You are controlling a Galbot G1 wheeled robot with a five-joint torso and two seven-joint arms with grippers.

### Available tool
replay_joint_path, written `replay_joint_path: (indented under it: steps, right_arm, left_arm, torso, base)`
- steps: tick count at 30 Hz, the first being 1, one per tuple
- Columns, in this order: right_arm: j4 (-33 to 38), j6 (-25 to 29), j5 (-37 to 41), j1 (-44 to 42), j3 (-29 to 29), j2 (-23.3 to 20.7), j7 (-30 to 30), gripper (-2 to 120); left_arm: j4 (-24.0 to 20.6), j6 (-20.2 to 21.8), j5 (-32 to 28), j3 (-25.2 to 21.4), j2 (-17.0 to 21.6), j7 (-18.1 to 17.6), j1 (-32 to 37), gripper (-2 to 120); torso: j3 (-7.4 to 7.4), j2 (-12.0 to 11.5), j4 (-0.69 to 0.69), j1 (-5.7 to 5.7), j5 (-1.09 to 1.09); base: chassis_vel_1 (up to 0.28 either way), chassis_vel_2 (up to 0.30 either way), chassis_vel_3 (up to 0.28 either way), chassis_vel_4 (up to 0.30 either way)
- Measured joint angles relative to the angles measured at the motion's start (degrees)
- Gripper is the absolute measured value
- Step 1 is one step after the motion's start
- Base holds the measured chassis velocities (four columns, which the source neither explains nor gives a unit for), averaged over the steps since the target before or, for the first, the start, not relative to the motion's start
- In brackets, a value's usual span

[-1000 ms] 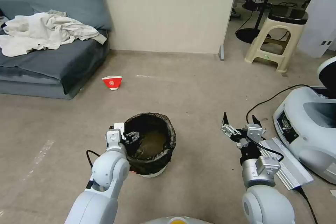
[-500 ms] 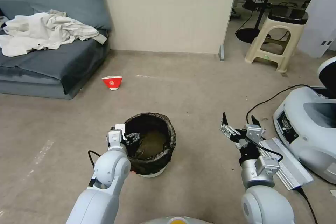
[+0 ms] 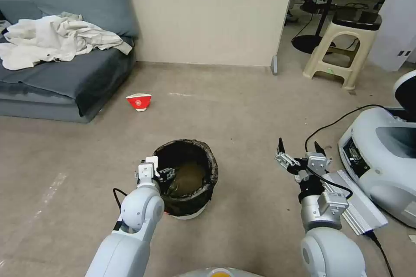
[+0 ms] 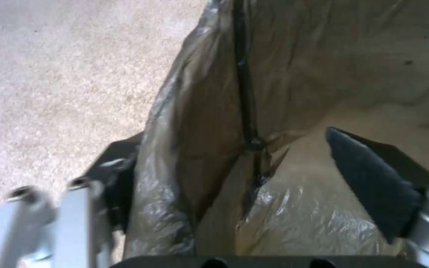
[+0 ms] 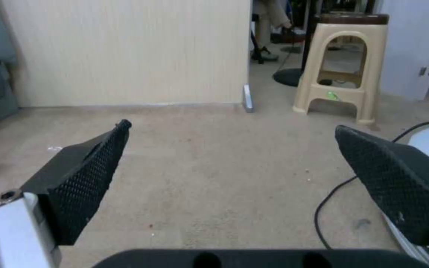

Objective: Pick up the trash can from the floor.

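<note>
Head view: trash can (image 3: 187, 177) stands upright on the floor (image 3: 242, 108) just in front of the robot, dark liner folded over the rim, white base showing at the bottom. Left gripper (image 3: 162, 175) sits at the can's left rim, one finger inside, the other outside the wall; can's base looks to be on the carpet, so not lifted yet. Right gripper (image 3: 300, 156) hangs off to the right, well apart from the can, spread wide w/ nothing in it. Red-and-white bowl (image 3: 138, 101) lies farther off near the sofa (image 3: 52, 78); there's a round mark on its side but too small to read. Left wrist view: jaws straddle the bagged wall (image 4: 194, 141), outer finger (image 4: 117, 175) over carpet, inner pad (image 4: 368, 175) inside the can w/ a clear gap to the liner, so parted, not clamped yet. Right wrist view: both pads (image 5: 88, 175) far apart over bare carpet, stool (image 5: 341, 63) beyond. Judgement: close firmly on wall plus liner, not loose plastic alone, else the bag may slip off; get fingers deep enough past the rim, then lift straight up, slow, since a one-side grip will prob tilt the can. No brand or legible writing anywhere.
</note>
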Motion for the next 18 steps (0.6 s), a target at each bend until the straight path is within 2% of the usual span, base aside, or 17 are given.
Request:
replay_joint_path:
  steps: [2, 3, 4, 7, 9, 12, 13, 16, 18]
  right_arm:
    - [0.0, 0.0, 0.0, 0.0, 0.0, 0.0, 0.0, 100]
    - [0.0, 0.0, 0.0, 0.0, -0.1, 0.1, 0.0, 100]
    - [0.0, 0.0, 0.0, 0.0, -0.1, 0.1, 0.0, 100]
    - [-0.1, -0.1, 0.0, 0.0, -0.1, 0.1, 0.0, 100]
    - [-0.1, -0.1, 0.0, 0.0, -0.1, 0.1, 0.0, 100]
    - [-0.1, -0.1, 0.0, 0.0, -0.2, 0.1, 0.0, 100]
    - [-0.1, -0.1, 0.0, 0.0, -0.2, 0.1, 0.0, 100]
    - [-0.1, -0.1, 0.0, 0.0, -0.2, 0.1, 0.0, 100]
    - [-0.1, -0.1, 0.0, 0.0, -0.2, 0.1, 0.0, 100]
  left_arm:
    - [0.1, 0.0, 0.0, 0.0, 0.0, -0.1, 0.0, 77]
    - [0.2, 0.0, 0.0, -0.1, -0.1, -0.2, -0.1, 69]
    - [0.2, 0.0, 0.0, -0.1, -0.1, -0.2, -0.1, 69]
    - [0.3, -0.1, -0.2, -0.1, -0.1, -0.2, -0.1, 54]
    - [0.3, -0.1, -0.3, -0.1, -0.1, -0.1, -0.1, 50]
    - [0.3, -0.1, -0.4, 0.0, -0.2, 0.0, -0.1, 35]
    - [0.3, -0.1, -0.4, 0.0, -0.2, 0.0, -0.1, 35]
    - [0.3, -0.1, -0.5, 0.1, -0.3, 0.2, -0.1, 22]
    - [0.3, -0.1, -0.5, 0.1, -0.3, 0.2, 0.0, 19]
  torso:
    - [0.00, 0.0, 0.00, 0.00, 0.00]
    - [0.00, 0.0, 0.01, 0.00, 0.01]
    - [0.00, 0.0, 0.01, 0.00, 0.01]
    - [0.00, 0.0, 0.02, 0.00, 0.02]
    - [0.00, 0.0, 0.02, 0.00, 0.02]
    - [0.00, 0.0, 0.00, 0.00, 0.00]
    - [0.00, 0.0, 0.00, 0.00, 0.00]
    - [0.00, 0.0, 0.00, 0.00, 0.00]
    - [-0.01, 0.0, 0.00, 0.00, 0.00]
  base:
    - [0.000, 0.000, 0.000, 0.000]
    - [0.000, 0.000, 0.000, 0.000]
    - [0.000, 0.000, 0.000, 0.000]
    - [0.000, 0.000, 0.000, 0.000]
    - [0.000, 0.000, 0.000, 0.000]
    - [0.000, 0.000, 0.000, 0.000]
    - [0.000, 0.000, 0.000, 0.000]
    - [0.000, 0.000, 0.000, 0.000]
    - [0.000, 0.000, 0.000, 0.000]
